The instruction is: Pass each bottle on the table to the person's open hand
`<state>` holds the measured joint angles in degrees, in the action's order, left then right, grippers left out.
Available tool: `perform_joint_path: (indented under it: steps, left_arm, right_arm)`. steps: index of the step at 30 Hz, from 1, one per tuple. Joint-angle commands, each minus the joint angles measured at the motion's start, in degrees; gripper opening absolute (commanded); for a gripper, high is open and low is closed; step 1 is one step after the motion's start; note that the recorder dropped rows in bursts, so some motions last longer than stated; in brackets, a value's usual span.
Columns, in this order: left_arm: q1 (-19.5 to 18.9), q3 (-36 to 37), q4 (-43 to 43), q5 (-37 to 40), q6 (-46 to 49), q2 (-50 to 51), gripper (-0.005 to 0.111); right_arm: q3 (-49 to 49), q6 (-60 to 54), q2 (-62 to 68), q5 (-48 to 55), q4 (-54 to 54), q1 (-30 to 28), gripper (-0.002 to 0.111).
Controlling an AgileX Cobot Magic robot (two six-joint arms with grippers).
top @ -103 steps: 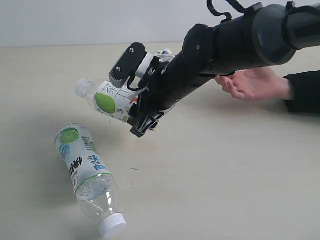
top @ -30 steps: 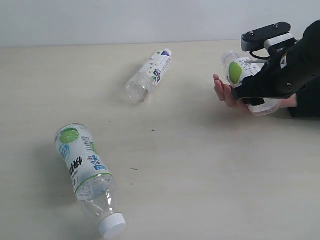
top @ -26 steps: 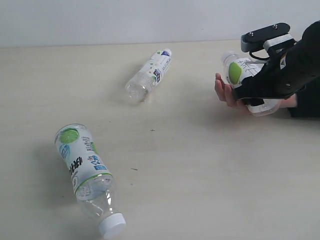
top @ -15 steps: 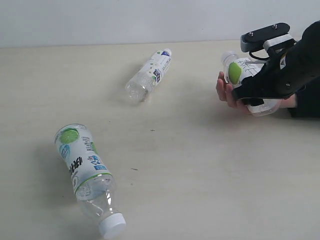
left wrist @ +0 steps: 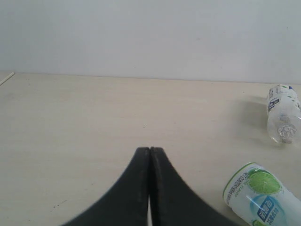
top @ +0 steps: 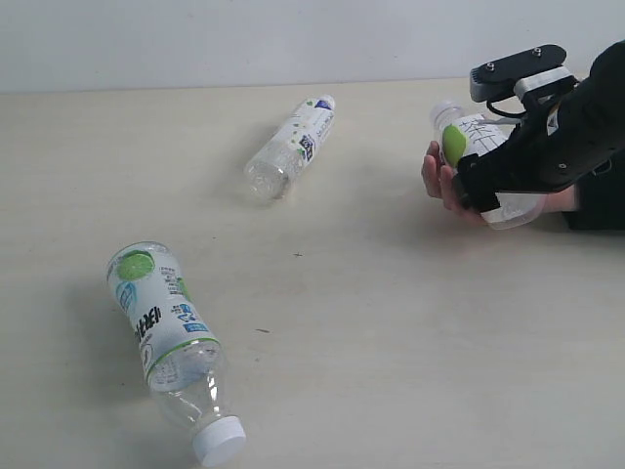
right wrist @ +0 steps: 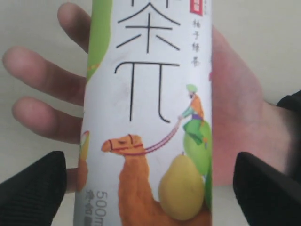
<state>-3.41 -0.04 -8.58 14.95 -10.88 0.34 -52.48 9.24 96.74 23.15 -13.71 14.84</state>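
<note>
Step in hand: judged to be the release of the camel-label bottle (right wrist: 148, 94) into the person's open hand (right wrist: 235, 127).
Right gripper: the right gripper (top: 496, 135) stands open. In the right wrist view its two black tips sit well clear of the bottle on either side, touching neither label nor skin.
Bottle's place: at the far right of the table (top: 391, 342), lying across the palm, with the person's fingers showing beyond its left side.
Left gripper: the left gripper (left wrist: 150, 157) is closed on nothing, its two fingers pressed together. It is outside the exterior view.
Bottles left: the lime-label bottle (top: 161, 322) lies on its side at the near left, cap toward the near edge. The slim bottle (top: 290, 145) lies on its side farther back, around the middle. Both are well apart from the hand.
Doing it well: the arm should draw back along the line of its jaws, with them spread wide, so that neither tip drags on the label or catches a finger. A sideways swing looks the worse choice.
Check first: the palm appears to sit under the bottle's middle, which suggests it will rest steady once the arm leaves.
Risk: the bottle is round and smooth, so a nudge could roll it off the palm onto the table.
Next call: probably the slim bottle, the nearer one to this arm, taken across its body.
</note>
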Motion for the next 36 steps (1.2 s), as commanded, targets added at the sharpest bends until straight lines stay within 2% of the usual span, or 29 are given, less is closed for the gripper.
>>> perform_joint_path:
  steps: [1,8,11,12,14,15,16,17,23,29,36]
  left_arm:
    - [0.0,0.0,-0.1,-0.4,-0.1,-0.3,0.000]
    - [0.0,0.0,-0.1,-0.4,-0.1,-0.3,0.000]
    - [0.0,0.0,-0.1,-0.4,-0.1,-0.3,0.000]
    - [0.0,0.0,-0.1,-0.4,-0.1,-0.3,0.000]
    - [0.0,0.0,-0.1,-0.4,-0.1,-0.3,0.000]
    - [0.0,0.0,-0.1,-0.4,-0.1,-0.3,0.000]
    - [0.0,0.0,-0.1,-0.4,-0.1,-0.3,0.000]
    - [0.0,0.0,-0.1,-0.4,-0.1,-0.3,0.000]
    - [0.0,0.0,-0.1,-0.4,-0.1,-0.3,0.000]
    - [0.0,0.0,-0.1,-0.4,-0.1,-0.3,0.000]
    - [0.0,0.0,-0.1,-0.4,-0.1,-0.3,0.000]
  right_arm:
    - [-1.5,0.0,-3.1,1.7,-0.2,-0.2,0.091]
    - [-4.4,-0.1,-12.8,9.6,0.0,-0.2,0.090]
    - [-4.5,-0.3,-18.2,12.8,0.0,-0.2,0.081]
    - [-3.8,-1.8,-20.3,13.2,0.8,-0.2,0.071]
    - [-1.7,-6.2,-25.6,13.1,4.0,-0.2,0.045]
    - [-0.2,-7.4,-28.5,12.4,6.2,-0.2,0.023]
    - [1.5,-8.1,-31.5,11.6,7.2,-0.2,0.008]
    - [3.2,-8.1,-34.1,10.6,8.0,-0.2,0.001]
    - [17.2,-8.2,-51.0,1.5,12.3,-0.2,0.000]
    - [28.1,-9.8,-66.2,-8.0,22.0,-0.2,0.000]
    - [37.2,-21.6,-76.8,-12.5,38.2,-0.2,0.000]
